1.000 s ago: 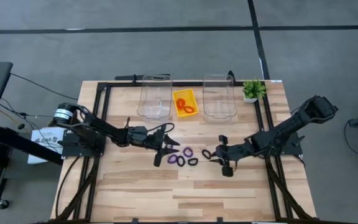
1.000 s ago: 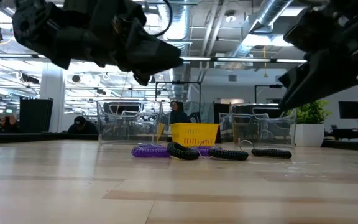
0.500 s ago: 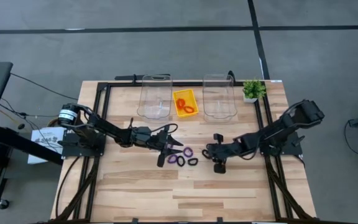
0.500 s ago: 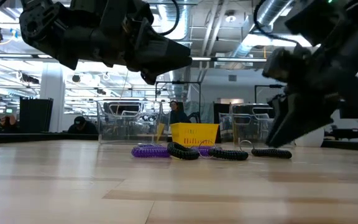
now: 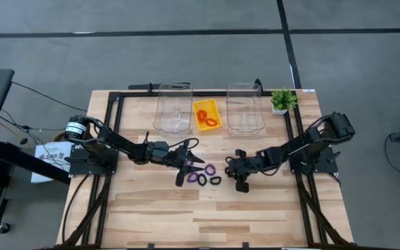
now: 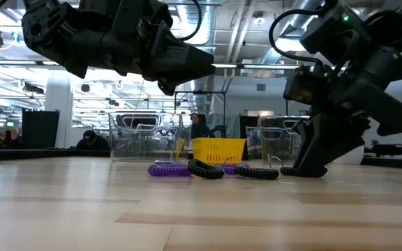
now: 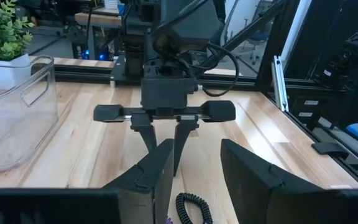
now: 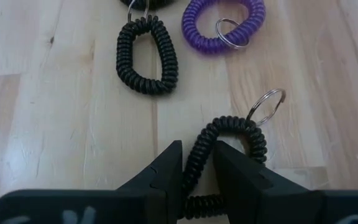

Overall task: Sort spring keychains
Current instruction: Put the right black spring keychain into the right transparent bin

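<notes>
Right gripper [image 8: 197, 163] astride lengthwise black keychain [image 8: 225, 146]

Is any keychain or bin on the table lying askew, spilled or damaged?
Nothing stands out. The spring keychains lie flat in a loose cluster, both clear bins stand upright, and the right gripper straddles one black keychain.

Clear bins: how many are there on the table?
2. One clear bin stands left of the yellow tray, the other right of it, next to the small plant. None looks hidden.
</notes>
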Robot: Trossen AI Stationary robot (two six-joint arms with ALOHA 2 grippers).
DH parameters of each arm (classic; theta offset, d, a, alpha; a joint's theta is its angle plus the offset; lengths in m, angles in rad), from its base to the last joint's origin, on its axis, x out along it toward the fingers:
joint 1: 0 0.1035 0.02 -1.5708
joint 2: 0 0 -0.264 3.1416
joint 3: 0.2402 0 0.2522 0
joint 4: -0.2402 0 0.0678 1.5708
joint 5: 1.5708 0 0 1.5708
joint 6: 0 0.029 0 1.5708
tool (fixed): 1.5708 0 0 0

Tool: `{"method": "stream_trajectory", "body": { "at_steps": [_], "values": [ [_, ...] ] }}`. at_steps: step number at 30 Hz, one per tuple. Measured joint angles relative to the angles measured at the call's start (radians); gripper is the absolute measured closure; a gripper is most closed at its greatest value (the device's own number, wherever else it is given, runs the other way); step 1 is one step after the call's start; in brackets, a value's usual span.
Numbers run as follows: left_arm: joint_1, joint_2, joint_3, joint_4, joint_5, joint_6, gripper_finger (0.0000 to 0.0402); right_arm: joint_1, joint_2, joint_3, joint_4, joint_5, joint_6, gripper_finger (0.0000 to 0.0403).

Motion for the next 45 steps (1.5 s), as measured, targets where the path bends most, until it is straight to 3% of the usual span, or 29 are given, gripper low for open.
{"method": "stream_trajectory", "body": {
  "at_steps": [6, 15, 21, 28, 33, 45],
  "values": [
    [0.000, 0.000, 0.000, 0.000, 0.000, 0.000, 0.0271, -0.001, -0.009, -0.003, -0.006, -0.009, -0.003, 0.0324],
    [0.000, 0.000, 0.000, 0.000, 0.000, 0.001, 0.0271, -0.005, -0.010, -0.003, -0.014, -0.012, -0.010, 0.0393],
    [0.000, 0.000, 0.000, 0.000, 0.000, 0.002, 0.0271, -0.004, -0.009, 0.009, -0.032, -0.029, -0.022, 0.0370],
    [0.000, 0.000, 0.000, 0.000, 0.000, 0.002, 0.0271, 0.021, -0.004, 0.087, -0.159, -0.023, -0.040, 0.0395],
    [0.000, 0.000, 0.000, 0.000, 0.000, 0.002, 0.0271, 0.046, -0.003, 0.143, -0.252, -0.026, -0.058, 0.0392],
    [0.000, -0.001, 0.000, 0.000, 0.000, 0.002, 0.0271, 0.168, -0.141, 0.176, -0.375, 0.138, -0.066, 0.0396]
  ]
}}
